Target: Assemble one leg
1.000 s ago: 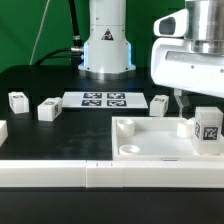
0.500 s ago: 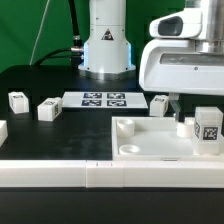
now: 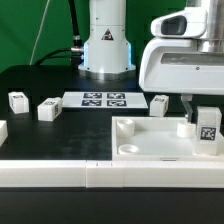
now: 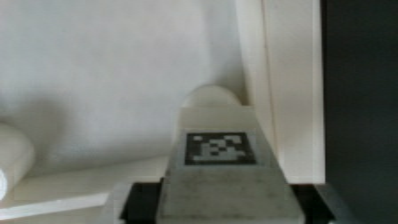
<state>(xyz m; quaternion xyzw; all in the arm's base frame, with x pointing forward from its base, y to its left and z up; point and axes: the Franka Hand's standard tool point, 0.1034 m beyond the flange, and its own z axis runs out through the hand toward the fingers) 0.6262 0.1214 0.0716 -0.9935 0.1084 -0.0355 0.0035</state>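
Observation:
My gripper [image 3: 199,118] is shut on a leg [image 3: 208,130], a small white block with a black-and-white tag, and holds it over the right side of the large white tray-like part [image 3: 150,140]. In the wrist view the leg [image 4: 222,160] sits between my black fingers [image 4: 146,200], its far end over the tray's corner by the raised rim [image 4: 285,80]. Three more legs lie on the black table: two on the exterior view's left [image 3: 17,100] [image 3: 49,109], and one behind the tray [image 3: 159,102].
The marker board [image 3: 104,98] lies flat in front of the arm's base [image 3: 107,45]. A long white rail [image 3: 70,172] runs along the table's front edge. A white part [image 3: 3,129] shows at the exterior view's left edge.
The gripper with the leg has turned in place over the tray's right corner. The other legs have not moved.

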